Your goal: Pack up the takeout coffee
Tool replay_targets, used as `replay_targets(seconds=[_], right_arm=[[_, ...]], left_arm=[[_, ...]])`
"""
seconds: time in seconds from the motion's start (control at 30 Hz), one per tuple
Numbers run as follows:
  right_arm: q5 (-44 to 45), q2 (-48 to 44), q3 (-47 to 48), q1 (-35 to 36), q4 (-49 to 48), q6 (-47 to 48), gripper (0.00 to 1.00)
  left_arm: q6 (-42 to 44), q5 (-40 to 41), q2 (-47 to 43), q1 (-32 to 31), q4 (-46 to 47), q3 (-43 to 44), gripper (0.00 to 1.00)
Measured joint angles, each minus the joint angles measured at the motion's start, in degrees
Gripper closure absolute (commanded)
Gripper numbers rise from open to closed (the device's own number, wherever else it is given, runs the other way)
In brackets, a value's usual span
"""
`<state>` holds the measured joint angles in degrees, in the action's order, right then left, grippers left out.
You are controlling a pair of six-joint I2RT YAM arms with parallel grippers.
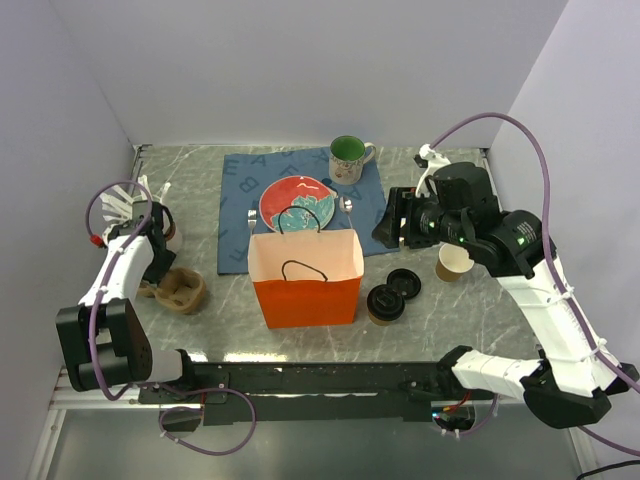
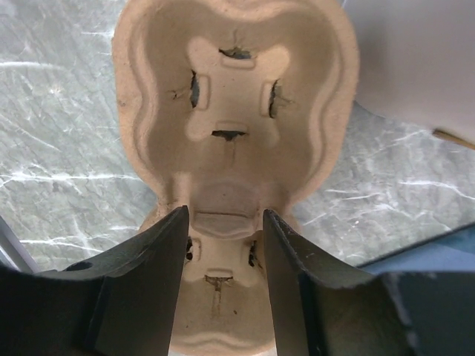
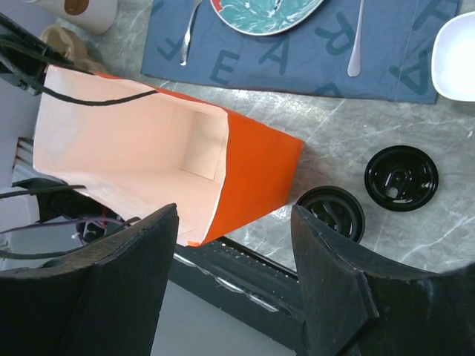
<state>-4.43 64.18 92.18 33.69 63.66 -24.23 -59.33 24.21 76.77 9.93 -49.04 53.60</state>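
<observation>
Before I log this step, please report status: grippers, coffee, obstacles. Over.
Right gripper open, empty. Left gripper straddles cup carrier, grip unclear. Coffee upright beside bag, untouched. Loose lid nearby, not blocking.

Bright, even light falls from overhead, and the orange bag (image 1: pixel 305 285) throws only a faint, soft shadow on the marble table (image 1: pixel 450 330) at its foot. In front of the bag, pale glare streaks the table's near edge. Behind the bag, the walls wash out to a flat lilac-white. In the right wrist view the bag's inside glows, while the dark fingers (image 3: pixel 111 297) of the right gripper (image 3: pixel 234 222) in front of it look slightly soft, perhaps out of focus.
</observation>
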Motion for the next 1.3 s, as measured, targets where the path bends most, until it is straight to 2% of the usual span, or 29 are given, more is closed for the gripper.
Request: replay_targets(seconds=[0.33, 0.5, 0.63, 0.9, 1.07, 1.3], right_arm=[[0.4, 0.6, 0.1, 0.0, 0.0, 0.4, 0.3], [0.7, 0.6, 0.1, 0.0, 0.0, 1.0, 0.3], [1.0, 0.5, 0.1, 0.0, 0.0, 1.2, 0.3], [0.9, 0.5, 0.8, 0.0, 0.0, 1.2, 0.31], [0.7, 0.2, 0.9, 0.0, -0.1, 1.1, 0.31], [0.5, -0.9, 0.9, 0.0, -0.1, 1.1, 0.31]], left_arm=[[-1.4, 0.3, 0.5, 0.0, 0.4, -1.5, 0.52], [-2.4, 1.4, 0.8, 0.0, 0.2, -1.5, 0.67], [-3.1, 3.4, 1.4, 0.0, -2.2, -0.8, 0.69], [-3.4, 4.7, -0.2, 0.0, -7.4, 2.0, 0.69], [-3.5, 4.8, -4.4, 0.0, -8.9, 2.7, 0.6], [-3.8, 2.4, -6.4, 0.0, -7.7, -2.2, 0.6]])
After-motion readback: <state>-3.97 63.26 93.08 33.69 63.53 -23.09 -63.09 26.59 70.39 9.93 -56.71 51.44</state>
